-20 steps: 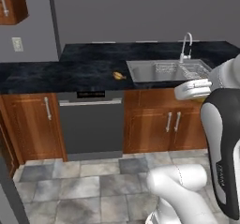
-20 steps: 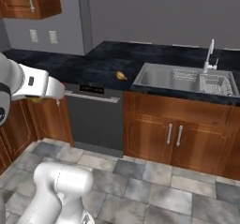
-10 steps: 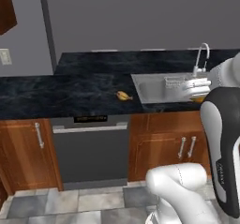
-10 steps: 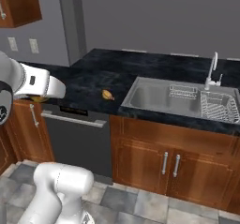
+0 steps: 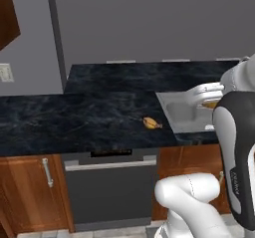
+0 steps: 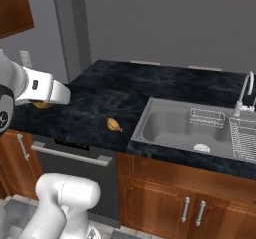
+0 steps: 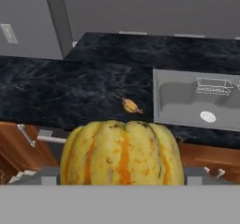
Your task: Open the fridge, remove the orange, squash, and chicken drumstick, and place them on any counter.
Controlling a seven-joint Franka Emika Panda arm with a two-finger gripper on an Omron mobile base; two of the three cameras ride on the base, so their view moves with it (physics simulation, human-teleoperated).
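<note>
Drumstick flat on counter, thin tip toward sink; pincer clamped on squash.

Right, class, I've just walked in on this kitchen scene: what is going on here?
The robot arm is carrying a squash, yellow with orange stripes, in its gripper, held out toward the black counter. A chicken drumstick already lies on that counter, just beside the steel sink. The squash is not set down yet; it hangs in front of the counter's edge.
</note>
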